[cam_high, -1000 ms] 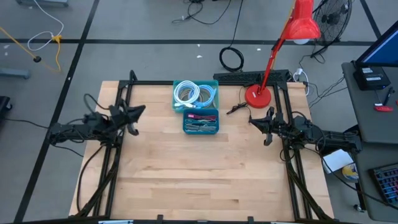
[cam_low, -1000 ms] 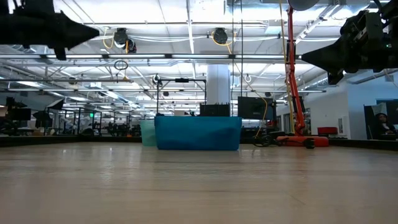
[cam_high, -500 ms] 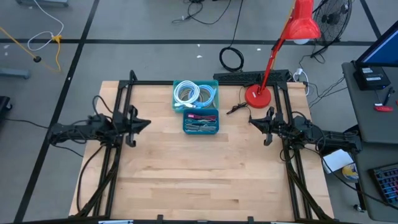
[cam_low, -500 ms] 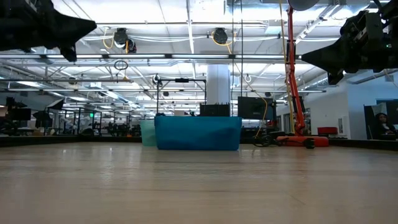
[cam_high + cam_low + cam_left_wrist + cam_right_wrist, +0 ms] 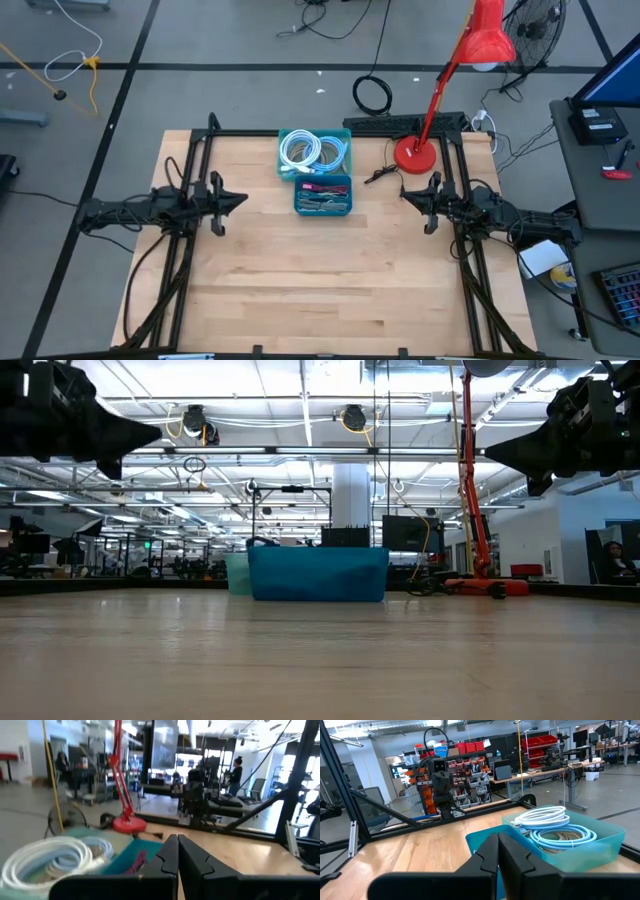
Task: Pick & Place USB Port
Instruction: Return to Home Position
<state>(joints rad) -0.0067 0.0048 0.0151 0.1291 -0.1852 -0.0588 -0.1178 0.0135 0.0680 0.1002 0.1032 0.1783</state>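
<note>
Levelled since a second ago, the left gripper [image 5: 236, 198] now points straight across the table. Ahead of it, between the two arms, the pink cable [image 5: 320, 187] lies in the blue bin [image 5: 350, 196]. The white cable [image 5: 300, 150] is coiled in the green bin [image 5: 314, 132] just beyond, and the bins touch. Sorting looks finished and the return home nearly done; the next move calls only for the left arm to settle clear of the bins. Its fingers are pressed together, empty. Opposite, the right gripper [image 5: 405, 193] hangs near its table edge, likewise clamped on nothing, beside the lamp [image 5: 413, 155].
</note>
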